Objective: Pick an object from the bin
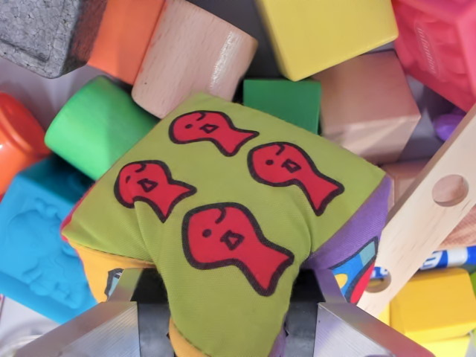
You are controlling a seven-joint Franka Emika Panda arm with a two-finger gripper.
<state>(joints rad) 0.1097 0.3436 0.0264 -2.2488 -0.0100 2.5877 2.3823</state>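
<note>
A soft fabric cube (223, 208) fills the middle of the wrist view; its top face is olive green with red fish printed on it, and its sides are purple and orange. My gripper (227, 320) is at the bottom edge, and its two metal fingers (111, 327) press into the cube's near end from either side. The fabric bulges up between them, so the gripper is shut on the cube. The fingertips are hidden under the cloth.
Packed around the cube are a green cylinder (97, 123), a wooden cylinder (193, 56), a yellow block (323, 30), a plain wooden cube (368, 100), a blue block (37, 238), a pink brick (439, 44) and a wooden bar with a hole (431, 216).
</note>
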